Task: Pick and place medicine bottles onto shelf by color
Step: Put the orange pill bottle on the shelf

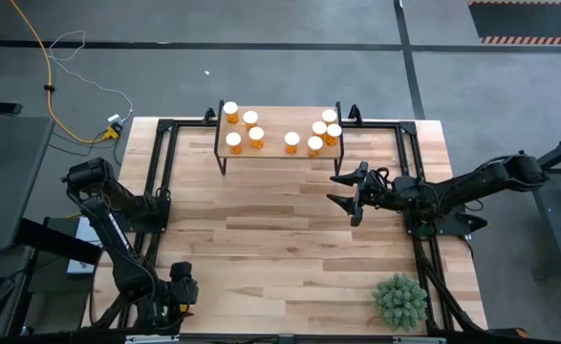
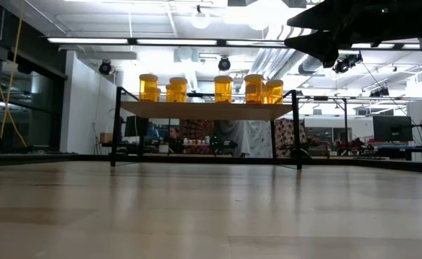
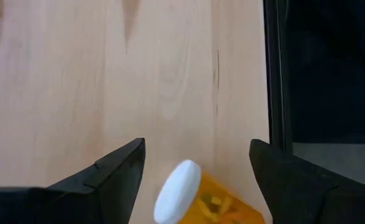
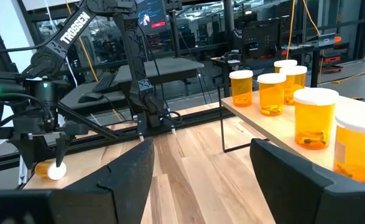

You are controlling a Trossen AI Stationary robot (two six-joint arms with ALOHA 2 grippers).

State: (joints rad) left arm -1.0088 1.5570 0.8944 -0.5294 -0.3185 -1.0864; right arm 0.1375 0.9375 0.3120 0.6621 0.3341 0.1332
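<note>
Left gripper [image 3: 198,180] fingers released, straddling fallen bottle [image 3: 198,198], hidden in high view. Right gripper [image 1: 349,194] fingers spread, hovering before shelf [image 1: 275,130] carrying nine bottles [image 1: 291,141].

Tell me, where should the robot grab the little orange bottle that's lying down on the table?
Around its orange body, probably from straight above. The fallen bottle lies on its side on the table, white cap pointing sideways, so the round sides are free. The left gripper hangs open above it, one finger on each side, and needs to turn, lower and close.
</note>
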